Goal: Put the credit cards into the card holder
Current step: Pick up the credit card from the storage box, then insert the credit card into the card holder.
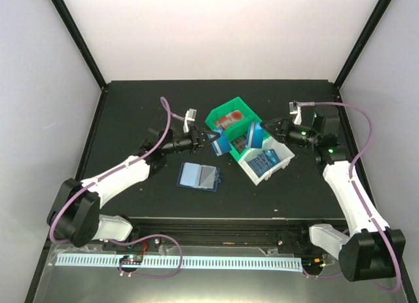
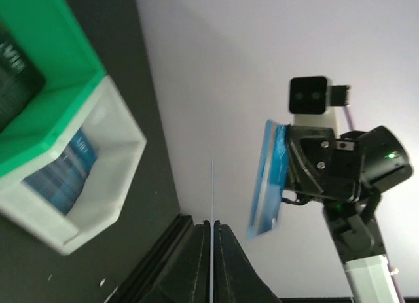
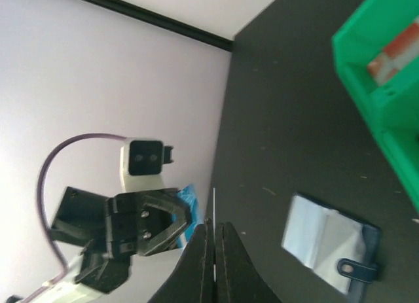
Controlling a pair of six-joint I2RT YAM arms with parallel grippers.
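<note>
The card holder (image 1: 200,177) lies open on the black table, light blue pockets up; the right wrist view also shows the card holder (image 3: 327,241). My left gripper (image 1: 213,141) is shut on a blue credit card (image 1: 223,144) held above the table in front of the green bin. In the left wrist view that card (image 2: 213,188) shows edge-on as a thin line between the fingers. My right gripper (image 1: 265,128) is shut on another blue credit card (image 1: 255,135) over the bins; that card (image 3: 214,201) is edge-on in its own view. The two grippers face each other.
A green bin (image 1: 230,110) holds a red-and-white card (image 1: 229,120). A white bin (image 1: 256,173) beside it holds blue cards (image 1: 265,161). The enclosure's light walls and black frame posts surround the table.
</note>
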